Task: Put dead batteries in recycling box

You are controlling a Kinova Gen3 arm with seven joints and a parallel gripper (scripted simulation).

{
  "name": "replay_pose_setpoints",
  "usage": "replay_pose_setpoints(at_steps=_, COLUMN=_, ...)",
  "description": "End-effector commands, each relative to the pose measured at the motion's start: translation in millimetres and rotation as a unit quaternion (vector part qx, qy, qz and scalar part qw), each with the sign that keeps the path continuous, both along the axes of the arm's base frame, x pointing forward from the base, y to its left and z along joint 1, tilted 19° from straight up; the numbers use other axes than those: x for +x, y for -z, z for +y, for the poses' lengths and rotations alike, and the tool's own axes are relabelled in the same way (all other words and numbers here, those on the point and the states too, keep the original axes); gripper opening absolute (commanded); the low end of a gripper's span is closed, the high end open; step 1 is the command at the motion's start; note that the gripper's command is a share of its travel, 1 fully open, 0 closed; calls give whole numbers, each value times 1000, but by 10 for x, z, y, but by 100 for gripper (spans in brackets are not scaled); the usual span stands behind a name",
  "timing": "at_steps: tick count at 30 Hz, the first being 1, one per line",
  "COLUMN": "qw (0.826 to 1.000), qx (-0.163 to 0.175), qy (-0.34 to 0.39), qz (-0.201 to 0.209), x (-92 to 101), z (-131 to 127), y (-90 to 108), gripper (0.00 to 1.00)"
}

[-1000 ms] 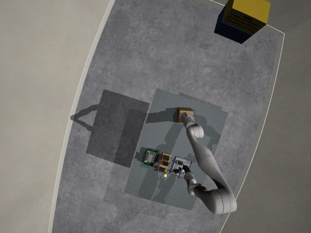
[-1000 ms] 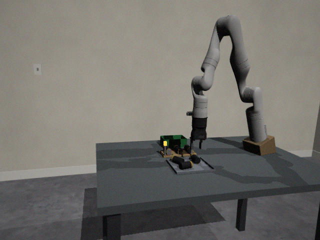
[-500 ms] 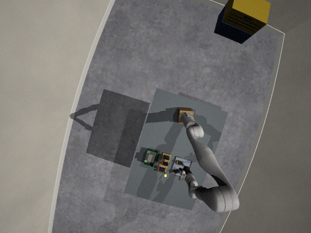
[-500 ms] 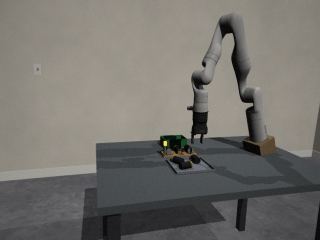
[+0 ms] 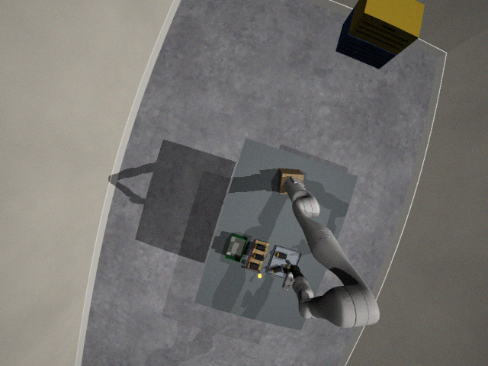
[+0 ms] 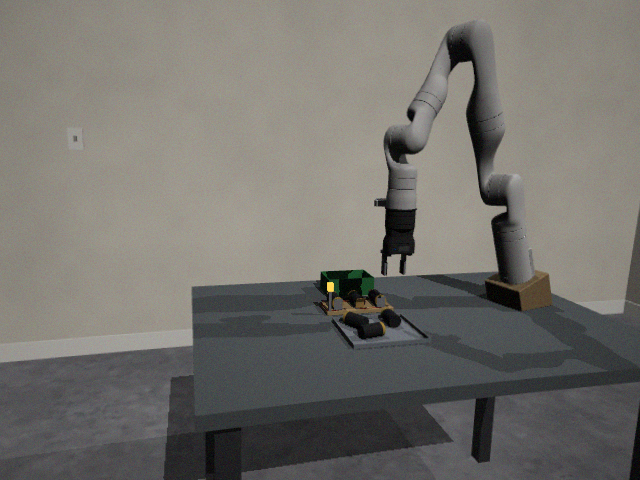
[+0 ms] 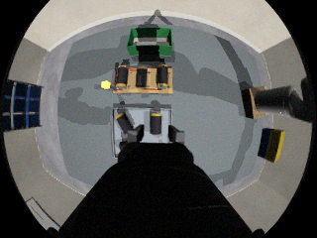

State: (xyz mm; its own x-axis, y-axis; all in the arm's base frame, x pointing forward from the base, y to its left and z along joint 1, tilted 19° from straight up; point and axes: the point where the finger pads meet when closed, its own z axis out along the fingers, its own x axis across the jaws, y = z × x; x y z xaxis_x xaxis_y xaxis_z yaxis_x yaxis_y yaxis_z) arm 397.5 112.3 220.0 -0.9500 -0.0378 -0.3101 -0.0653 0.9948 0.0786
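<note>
My gripper (image 6: 392, 269) (image 5: 284, 269) (image 7: 156, 130) is open and empty. It hangs well above the grey tray (image 6: 409, 336) (image 5: 293, 252) (image 7: 141, 113). Three dark batteries with yellow ends lie on the tray in the side view: one (image 6: 355, 317), another (image 6: 373, 329) and a third (image 6: 390, 317). The wrist view shows two of them, one (image 7: 126, 121) and another (image 7: 157, 122). The wooden battery holder (image 6: 356, 308) (image 5: 258, 254) (image 7: 142, 90) carries three batteries. Its bulb (image 6: 329, 287) (image 5: 259, 275) (image 7: 106, 85) glows yellow. The green recycling box (image 6: 346, 281) (image 5: 235, 248) (image 7: 150, 42) stands upright behind the holder.
The dark table (image 6: 284, 372) carries everything. The arm's wooden base block (image 6: 519, 293) (image 5: 290, 174) stands at the back right. A yellow and blue cabinet (image 5: 382, 27) stands on the floor far from the table.
</note>
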Motion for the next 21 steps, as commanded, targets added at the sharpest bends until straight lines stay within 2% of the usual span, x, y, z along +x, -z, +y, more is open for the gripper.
replay_pose_setpoints(at_steps=1, qw=1000, qx=1, qy=0, qz=-2, x=4, z=2, y=-18, gripper=90)
replay_pose_setpoints(at_steps=10, qw=1000, qx=1, qy=0, qz=-2, x=19, z=-34, y=-19, gripper=90)
replay_pose_setpoints(at_steps=21, qw=1000, qx=1, qy=0, qz=-2, x=83, z=-196, y=-24, gripper=90)
